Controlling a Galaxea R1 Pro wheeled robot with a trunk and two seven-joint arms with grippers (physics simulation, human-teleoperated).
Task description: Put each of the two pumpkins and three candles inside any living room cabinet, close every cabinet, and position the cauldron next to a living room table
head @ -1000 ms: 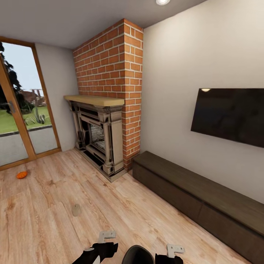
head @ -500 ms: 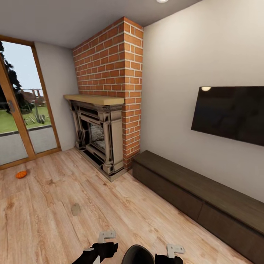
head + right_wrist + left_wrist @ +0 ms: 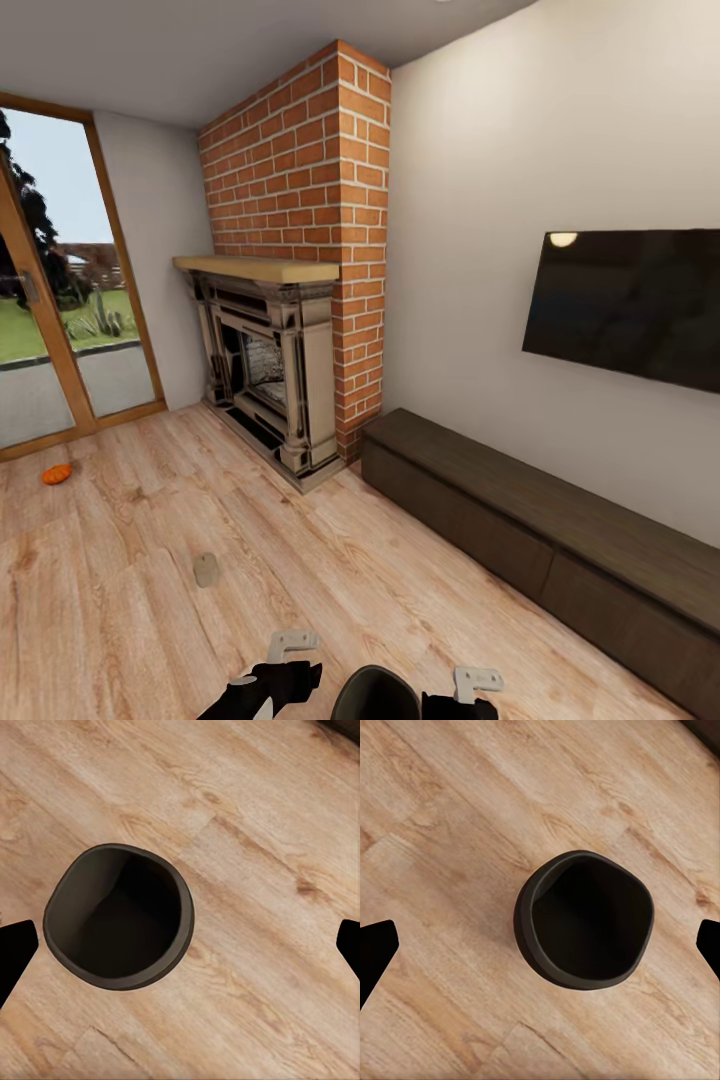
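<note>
The cauldron stood upright on the wood floor directly below the two arms, its dark mouth facing up; in the head view its rim showed between the left gripper and the right gripper. It looked like a stiff, thick-walled pot with a matte skin, so it would probably neither flex nor slip much, and I judged it light enough for one arm. The flared rim seemed the best place to pinch, one finger inside the mouth and one outside the wall; the round belly would likely squirt out of a sideways squeeze. Both grippers hung above the cauldron with nothing between their fingers, and each wrist view showed dark fingertips spread wide to either side of it, so both were released and empty.

Out from the cauldron across the floor, a candle lay a little way off toward the fireplace, and a pumpkin rested well beyond it near the glass door. The candle looked rigid and waxy, possibly slick, best gripped across its short body; the pumpkin's ribs should give purchase. On the other side of the cauldron the cabinet ran along the wall under the television, its drawer fronts flush and closed
</note>
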